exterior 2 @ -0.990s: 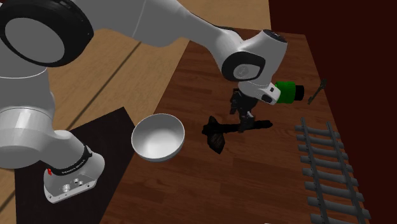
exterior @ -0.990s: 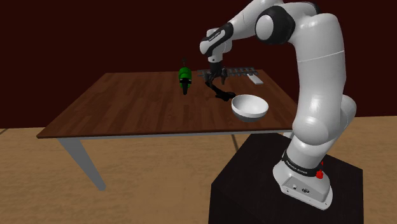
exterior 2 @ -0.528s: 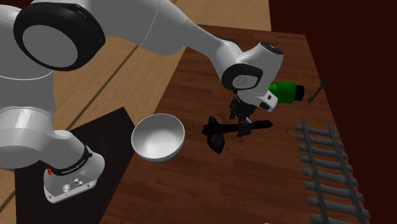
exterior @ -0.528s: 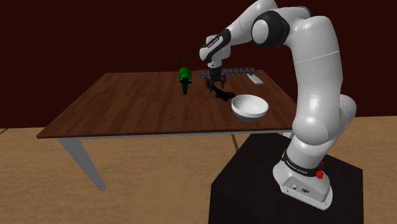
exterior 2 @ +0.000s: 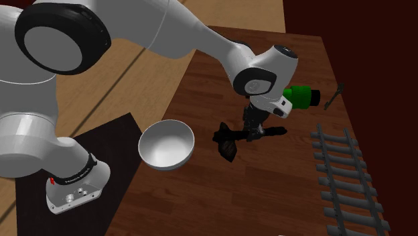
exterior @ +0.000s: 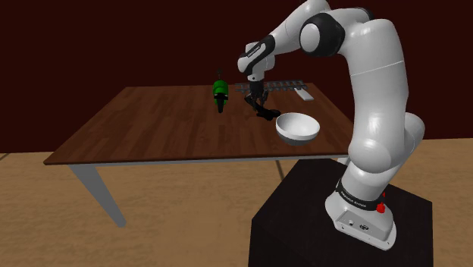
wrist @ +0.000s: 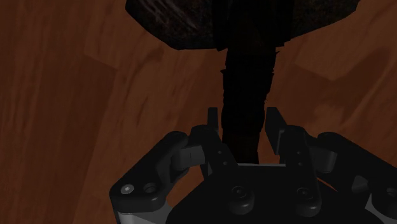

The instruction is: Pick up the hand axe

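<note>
- The white bowl (exterior 2: 166,144) sits nearest the stand, lower left of centre in the second exterior view.
- Just beyond it, mid-frame, the hand axe (exterior 2: 228,142) lies flat on the wooden table (exterior: 151,121).
- The gripper (wrist: 243,118) is down over the axe's handle, its fingers narrowed to clasp it.
- Reach and grasp look done; the lift is left.
- Farther right lies a toy rail track (exterior 2: 345,174).
</note>
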You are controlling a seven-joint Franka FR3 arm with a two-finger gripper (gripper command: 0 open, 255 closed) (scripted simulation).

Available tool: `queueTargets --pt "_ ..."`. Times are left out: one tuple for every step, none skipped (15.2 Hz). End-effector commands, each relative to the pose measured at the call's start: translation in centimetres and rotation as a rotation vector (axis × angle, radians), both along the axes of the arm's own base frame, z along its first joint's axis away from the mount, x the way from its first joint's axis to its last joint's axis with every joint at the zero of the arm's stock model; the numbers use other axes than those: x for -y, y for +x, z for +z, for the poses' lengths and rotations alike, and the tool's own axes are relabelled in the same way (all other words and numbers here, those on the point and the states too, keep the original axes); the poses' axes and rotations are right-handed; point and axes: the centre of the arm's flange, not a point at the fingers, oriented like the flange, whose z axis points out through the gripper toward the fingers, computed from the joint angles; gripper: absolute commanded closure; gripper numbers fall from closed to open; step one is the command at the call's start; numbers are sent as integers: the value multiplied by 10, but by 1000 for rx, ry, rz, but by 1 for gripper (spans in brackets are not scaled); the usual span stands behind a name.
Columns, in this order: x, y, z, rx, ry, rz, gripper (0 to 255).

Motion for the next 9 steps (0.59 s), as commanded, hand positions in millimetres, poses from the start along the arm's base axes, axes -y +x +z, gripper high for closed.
queueTargets --pt "0 0 0 0 0 0 255" --pt "0 0 0 0 0 0 255" --pt "0 0 0 0 0 0 255" --pt "0 0 5 0 0 0 255" --pt "0 0 10 0 0 0 255" --pt "0 0 16 0 0 0 255" --pt "0 0 21 0 0 0 255" --pt "0 0 26 0 0 0 255" --pt "0 0 32 0 0 0 255"
